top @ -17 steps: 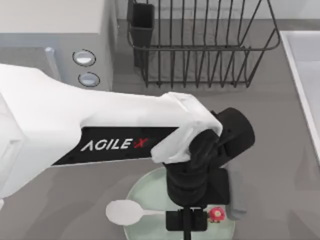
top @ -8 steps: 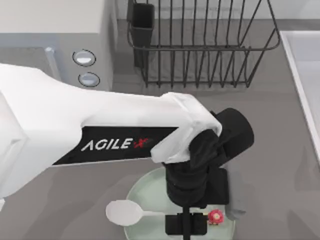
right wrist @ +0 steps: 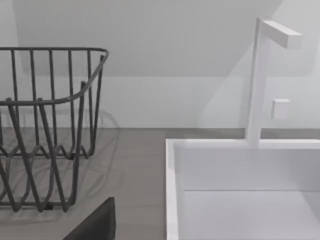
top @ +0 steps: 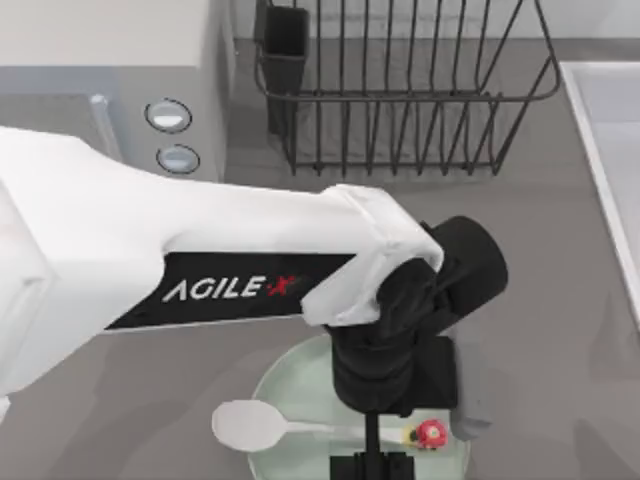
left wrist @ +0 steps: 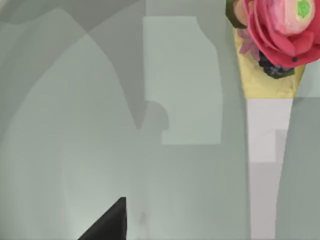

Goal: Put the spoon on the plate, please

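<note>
Across the left arm's white casing, above the plate [top: 290, 385], a black band carries the word "AGILEX" in white letters, the X drawn in red.

That arm reaches over the plate, and its left claw [top: 372, 466] hangs at the plate's near side, just past the spoon [top: 262, 425]. How far its fingers stand apart I cannot tell: from above only the black body shows, and the left wrist view gives one dark fingertip [left wrist: 107, 222] over the plate's pale green surface [left wrist: 75, 150]. Nothing can be seen between the fingers.

The spoon lies flat on the plate. Its white bowl rests over the plate's left rim, its thin handle crosses the plate toward the right, and the red-and-yellow ornament [top: 430, 433] sits on the plate right of the claw. In the wrist view the handle [left wrist: 265, 150] and the red flower ornament [left wrist: 280, 27] lie apart from the fingertip.

Beyond the plate on the grey counter [top: 560, 300] stand a dark wire rack [top: 400, 90] and, left of it, a pale appliance with two round knobs [top: 168, 116]. A white sink [right wrist: 240, 190] with a faucet [right wrist: 260, 75] lies right of the rack.
</note>
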You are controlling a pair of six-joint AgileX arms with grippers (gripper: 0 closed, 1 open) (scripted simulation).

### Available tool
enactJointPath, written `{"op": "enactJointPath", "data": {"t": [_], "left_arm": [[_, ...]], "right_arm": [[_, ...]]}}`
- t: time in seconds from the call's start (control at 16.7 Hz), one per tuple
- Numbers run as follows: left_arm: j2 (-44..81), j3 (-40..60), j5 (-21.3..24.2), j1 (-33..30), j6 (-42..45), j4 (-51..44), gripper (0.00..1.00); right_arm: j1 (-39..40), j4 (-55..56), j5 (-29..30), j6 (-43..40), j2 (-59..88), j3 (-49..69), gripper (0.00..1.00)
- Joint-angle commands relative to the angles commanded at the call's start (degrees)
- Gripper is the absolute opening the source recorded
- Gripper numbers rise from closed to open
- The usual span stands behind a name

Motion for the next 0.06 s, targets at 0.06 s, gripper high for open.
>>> {"op": "enactJointPath", "data": {"t": [0.06], "left_arm": [[0.0, 0.0, 0.0, 0.0, 0.0, 0.0, 1.0]], "right_arm": [[0.0, 0.0, 0.0, 0.0, 0.0, 0.0, 1.0]]}}
